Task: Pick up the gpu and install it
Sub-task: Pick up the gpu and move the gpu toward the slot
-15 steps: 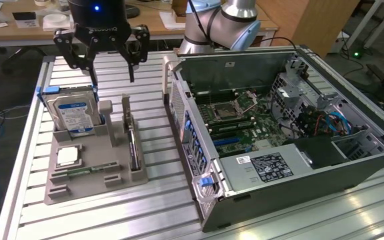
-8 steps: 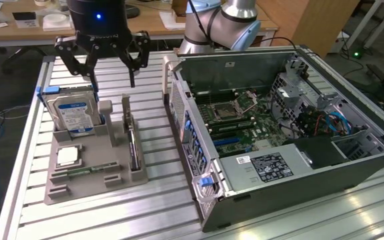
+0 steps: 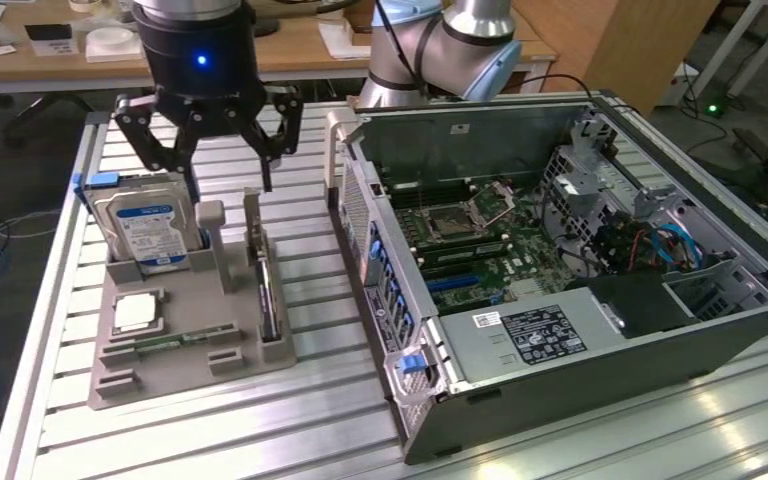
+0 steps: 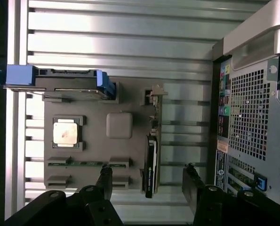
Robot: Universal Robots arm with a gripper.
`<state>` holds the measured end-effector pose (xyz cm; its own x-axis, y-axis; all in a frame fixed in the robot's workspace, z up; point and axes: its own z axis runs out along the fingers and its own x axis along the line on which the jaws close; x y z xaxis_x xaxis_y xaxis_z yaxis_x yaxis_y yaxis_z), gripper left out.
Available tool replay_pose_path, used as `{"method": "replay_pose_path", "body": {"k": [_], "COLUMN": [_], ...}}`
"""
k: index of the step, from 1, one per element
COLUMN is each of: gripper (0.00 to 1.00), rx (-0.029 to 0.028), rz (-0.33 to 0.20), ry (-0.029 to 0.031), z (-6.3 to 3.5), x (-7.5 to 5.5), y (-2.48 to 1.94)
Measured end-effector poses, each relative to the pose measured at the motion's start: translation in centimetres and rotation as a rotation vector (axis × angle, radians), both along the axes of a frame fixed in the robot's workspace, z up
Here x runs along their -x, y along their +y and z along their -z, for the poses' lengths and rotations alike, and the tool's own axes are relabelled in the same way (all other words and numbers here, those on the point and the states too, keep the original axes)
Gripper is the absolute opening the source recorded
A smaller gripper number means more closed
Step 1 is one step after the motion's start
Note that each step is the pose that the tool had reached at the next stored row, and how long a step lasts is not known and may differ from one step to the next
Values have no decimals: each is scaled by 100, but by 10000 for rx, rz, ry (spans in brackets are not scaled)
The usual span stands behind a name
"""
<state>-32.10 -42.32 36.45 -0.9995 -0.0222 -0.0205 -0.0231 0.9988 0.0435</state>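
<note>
The gpu [image 3: 267, 295] is a thin dark card standing on edge in a slot of the grey holder tray [image 3: 191, 385], its silver bracket at the far end. My gripper [image 3: 227, 180] hangs open above the tray's far end, over the gpu, and touches nothing. In the wrist view the gpu [image 4: 151, 155] lies between my two black fingertips [image 4: 105, 179], with my gripper [image 4: 148, 181] centred over its dark end. The open computer case [image 3: 558, 270] stands to the exterior view's right of the tray.
A blue-labelled hard drive [image 3: 151, 228] stands upright in the tray. A processor chip [image 3: 137, 312] and a green memory stick [image 3: 171, 340] lie beside it. The case's rear panel [image 4: 252, 117] stands close to the gpu's slot. All of it rests on a ribbed aluminium table [image 3: 331, 430].
</note>
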Motion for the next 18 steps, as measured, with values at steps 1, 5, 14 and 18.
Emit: {"method": "replay_pose_path", "body": {"k": [1, 5, 14, 18], "gripper": [71, 71, 71, 71], "rx": [9, 19, 20, 20], "rz": [0, 34, 35, 34], "ry": [0, -8, -14, -15], "z": [15, 87, 250, 323], "x": [0, -8, -16, -16], "y": [-5, -5, -6, -6]}}
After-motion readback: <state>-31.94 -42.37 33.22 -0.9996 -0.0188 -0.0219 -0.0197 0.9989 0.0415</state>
